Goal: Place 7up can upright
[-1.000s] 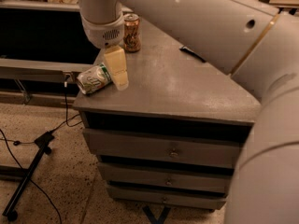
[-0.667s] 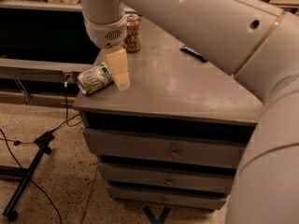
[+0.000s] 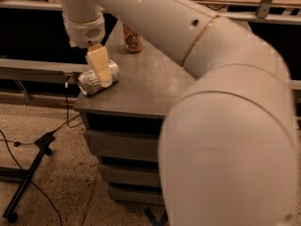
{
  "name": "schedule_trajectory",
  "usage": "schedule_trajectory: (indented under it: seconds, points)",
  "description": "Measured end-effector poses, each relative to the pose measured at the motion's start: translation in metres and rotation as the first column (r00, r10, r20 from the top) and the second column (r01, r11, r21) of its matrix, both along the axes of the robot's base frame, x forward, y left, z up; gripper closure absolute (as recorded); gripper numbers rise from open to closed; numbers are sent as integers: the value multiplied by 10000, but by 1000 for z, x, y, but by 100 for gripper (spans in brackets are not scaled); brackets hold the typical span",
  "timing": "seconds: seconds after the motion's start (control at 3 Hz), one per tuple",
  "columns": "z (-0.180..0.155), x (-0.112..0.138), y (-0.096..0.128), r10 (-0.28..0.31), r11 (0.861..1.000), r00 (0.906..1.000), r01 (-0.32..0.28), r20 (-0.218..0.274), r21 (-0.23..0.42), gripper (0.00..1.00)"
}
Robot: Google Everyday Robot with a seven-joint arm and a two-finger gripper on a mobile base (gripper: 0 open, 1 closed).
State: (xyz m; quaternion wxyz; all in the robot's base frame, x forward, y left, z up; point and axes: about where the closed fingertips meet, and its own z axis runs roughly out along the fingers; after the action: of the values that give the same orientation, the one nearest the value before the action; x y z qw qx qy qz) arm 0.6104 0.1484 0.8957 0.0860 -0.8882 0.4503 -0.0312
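The 7up can (image 3: 88, 83), silvery white with green markings, lies on its side at the front left corner of the grey cabinet top (image 3: 146, 86). My gripper (image 3: 101, 69), cream-coloured below a white wrist, hangs down right over the can's middle and overlaps it in the camera view. Whether it touches the can is not visible. My large white arm fills the right and top of the view and hides the right side of the cabinet.
An orange-brown patterned can (image 3: 133, 40) stands upright at the back of the cabinet top. Drawers (image 3: 122, 145) sit below the top. A black stand with cables (image 3: 28, 173) lies on the floor at the left. A grey rail (image 3: 33, 69) runs behind the cabinet's left edge.
My gripper has moved left, from beside the can's right end to directly over its middle. The can has stayed lying in the same spot.
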Motion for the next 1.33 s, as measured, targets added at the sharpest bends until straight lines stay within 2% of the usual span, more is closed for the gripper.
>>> schedule_trajectory:
  seconds: [0.33,0.67,1.0,1.33]
  points:
    - [-17,5,36,777,9966,9963,-786,-354,-240,0]
    - [-29,4,55,1123,9912,9924,-1155,-502,-644,0]
    - [-41,6,67,1066,9873,9928,-1122,-551,-1123,0]
    - [-46,8,61,740,9887,9953,-813,-618,-1262,0]
